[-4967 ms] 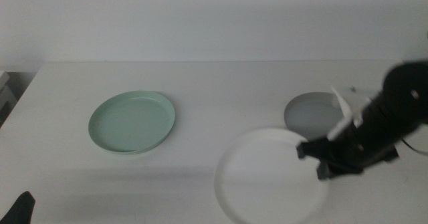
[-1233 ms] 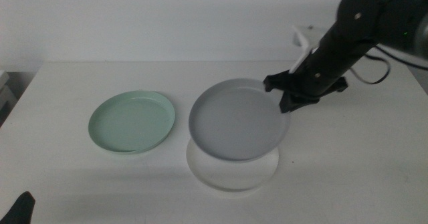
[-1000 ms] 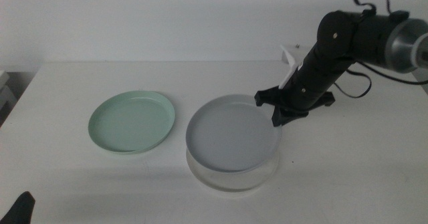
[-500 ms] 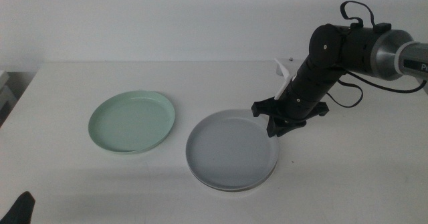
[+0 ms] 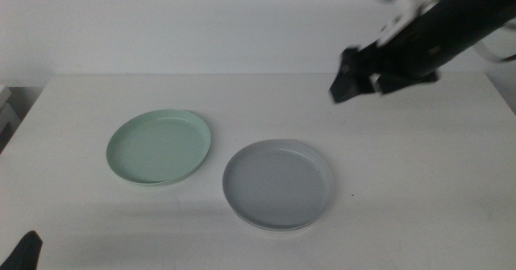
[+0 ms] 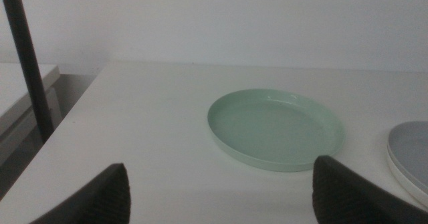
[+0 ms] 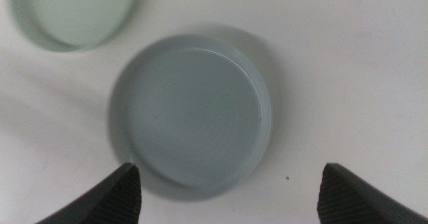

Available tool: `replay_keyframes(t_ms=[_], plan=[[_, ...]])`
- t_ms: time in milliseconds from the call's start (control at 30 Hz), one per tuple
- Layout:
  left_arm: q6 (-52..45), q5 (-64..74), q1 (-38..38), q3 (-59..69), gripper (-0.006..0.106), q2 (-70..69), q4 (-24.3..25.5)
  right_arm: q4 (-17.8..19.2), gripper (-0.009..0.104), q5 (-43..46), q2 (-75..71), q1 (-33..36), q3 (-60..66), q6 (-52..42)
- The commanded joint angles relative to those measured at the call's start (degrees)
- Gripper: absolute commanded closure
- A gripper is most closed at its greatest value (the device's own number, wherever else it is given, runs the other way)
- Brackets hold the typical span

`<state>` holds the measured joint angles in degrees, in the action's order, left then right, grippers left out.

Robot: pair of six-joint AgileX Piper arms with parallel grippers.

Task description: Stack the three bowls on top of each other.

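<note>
Grey bowl (image 5: 278, 183) sits stacked on the white one (image 5: 274, 224) — right tool (image 5: 355, 75) hovers above, jaws apart and empty; next, fetch the green bowl (image 5: 159, 147).

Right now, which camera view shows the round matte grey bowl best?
The right wrist view: it looks straight down on the round matte grey bowl, whole and centred. The middle view shows it whole but oblique, with a white bowl's edge beneath. The left wrist view catches only its edge.
</note>
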<state>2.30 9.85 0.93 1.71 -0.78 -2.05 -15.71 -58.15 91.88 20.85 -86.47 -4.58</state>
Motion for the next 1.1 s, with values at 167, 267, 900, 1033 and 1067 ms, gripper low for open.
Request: replay_keyframes(t_ms=[167,267,900,1033,1067], plan=[[0.73,-4.43,0.2,0.34,0.01,-0.78,-0.67,-0.46,0.022,-2.36,-16.17,-0.49,-1.47,-5.17],[0.73,-4.43,0.2,0.34,0.01,-0.78,-0.67,1.48,0.022,-3.59,-21.61,-0.55,-1.47,-6.31],[0.73,-4.43,0.2,0.34,0.01,-0.78,-0.67,6.75,0.022,4.0,-46.79,-0.55,14.87,-4.91],[0.73,-4.43,0.2,0.34,0.01,-0.78,-0.67,6.75,0.022,4.23,-47.08,-0.55,15.0,-4.91],[0.73,-4.43,0.2,0.34,0.01,-0.78,-0.67,6.75,0.022,4.38,-47.08,-0.55,15.0,-4.91]])
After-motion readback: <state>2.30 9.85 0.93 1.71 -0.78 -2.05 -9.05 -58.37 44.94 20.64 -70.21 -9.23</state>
